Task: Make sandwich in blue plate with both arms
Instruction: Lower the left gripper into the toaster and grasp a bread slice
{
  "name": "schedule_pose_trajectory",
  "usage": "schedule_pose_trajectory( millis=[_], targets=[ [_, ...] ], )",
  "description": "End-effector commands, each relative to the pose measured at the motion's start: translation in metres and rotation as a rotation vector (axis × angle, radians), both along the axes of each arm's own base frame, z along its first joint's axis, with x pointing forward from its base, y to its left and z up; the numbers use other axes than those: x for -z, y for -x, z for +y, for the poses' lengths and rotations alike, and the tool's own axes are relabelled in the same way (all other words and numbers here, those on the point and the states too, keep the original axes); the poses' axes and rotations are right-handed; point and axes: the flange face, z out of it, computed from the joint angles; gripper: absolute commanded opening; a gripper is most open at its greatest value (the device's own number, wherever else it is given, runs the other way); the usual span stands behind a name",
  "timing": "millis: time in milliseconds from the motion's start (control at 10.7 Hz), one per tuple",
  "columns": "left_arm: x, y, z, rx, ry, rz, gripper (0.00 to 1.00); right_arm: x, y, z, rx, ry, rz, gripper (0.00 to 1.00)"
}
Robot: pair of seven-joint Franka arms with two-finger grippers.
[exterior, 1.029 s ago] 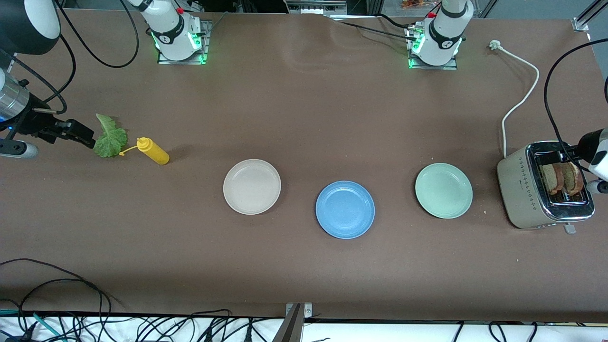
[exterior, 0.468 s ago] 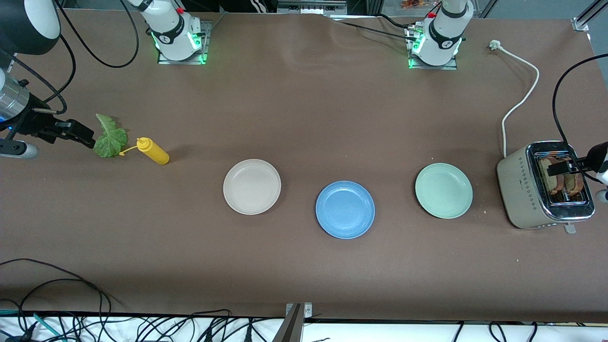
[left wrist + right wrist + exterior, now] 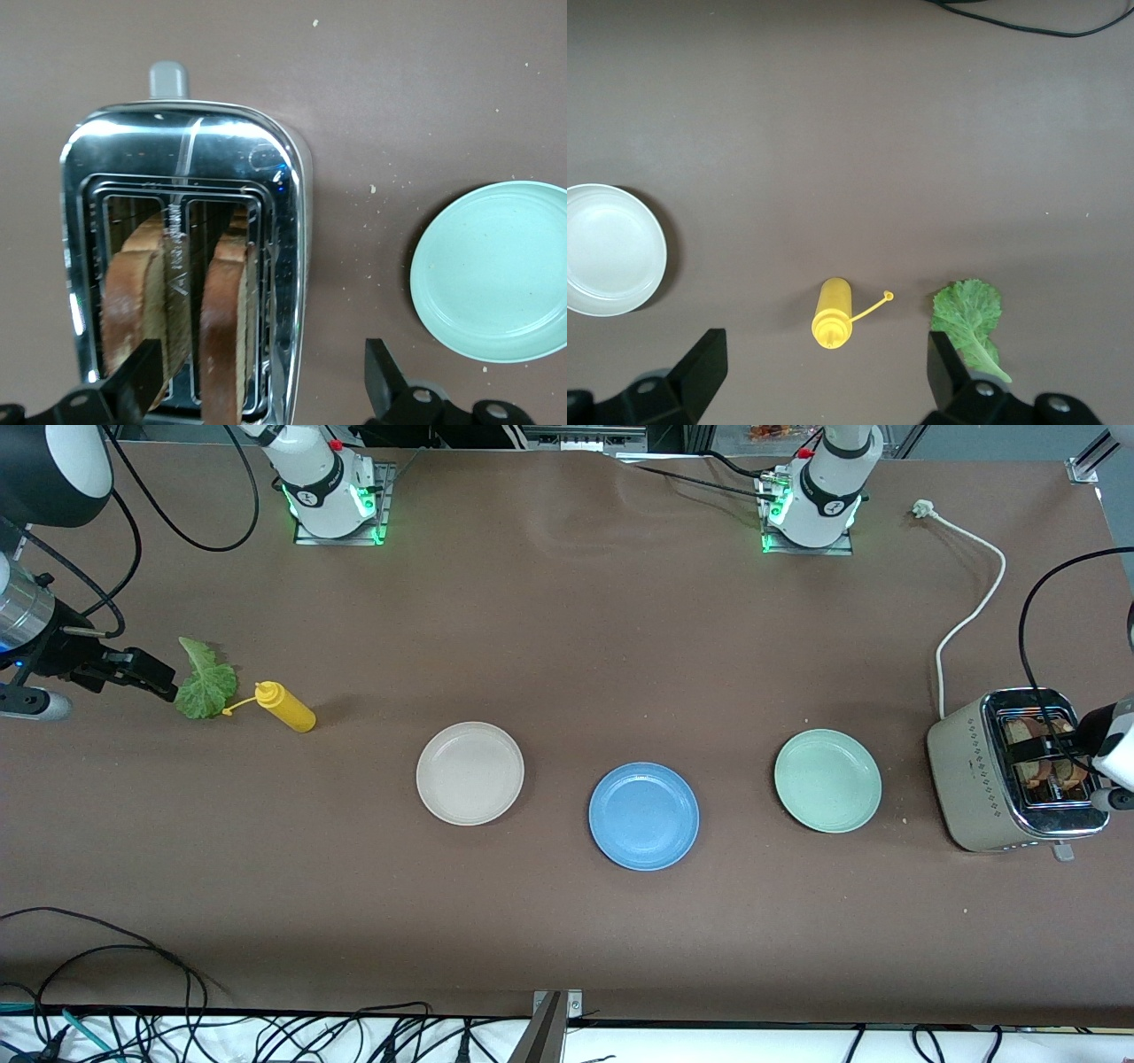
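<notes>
Left gripper [image 3: 257,381]: fingers spread, over toaster [image 3: 292,292], straddling bread slices [image 3: 226,328] | Right gripper [image 3: 824,376]: fingers spread, over table, beside lettuce leaf [image 3: 970,323] | blue plate [image 3: 644,816] bare

Near my right-arm end of the table stands a yellow squeeze bottle [image 3: 285,706]. A cream-white plate [image 3: 469,773] and a mint-green plate [image 3: 827,780] sit mid-table. At the left-arm edge I see a toaster [image 3: 983,779], its white cord [image 3: 970,615] trailing toward the bases.
</notes>
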Motion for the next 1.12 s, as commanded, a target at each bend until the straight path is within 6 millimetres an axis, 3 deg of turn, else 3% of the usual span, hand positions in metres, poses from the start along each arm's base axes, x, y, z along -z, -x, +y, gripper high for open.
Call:
schedule_pose_trajectory(
  millis=[0, 468, 749, 1029],
  targets=[
    [0.011, -0.001, -0.003, 0.010, 0.036, -0.013, 1.00, -0.005, -0.002, 0.000, 0.006, 0.013, 0.000, 1.00],
    [0.027, 0.010, 0.008, -0.008, 0.046, 0.024, 0.99, -0.005, -0.002, 0.001, 0.007, 0.013, -0.001, 1.00],
    [0.032, 0.013, 0.011, 0.018, 0.055, 0.037, 0.78, -0.004, -0.002, 0.000, 0.013, 0.011, -0.003, 1.00],
    [0.032, 0.013, 0.011, 0.019, 0.056, 0.039, 0.50, -0.005, -0.002, 0.000, 0.013, 0.013, -0.003, 1.00]
  ],
)
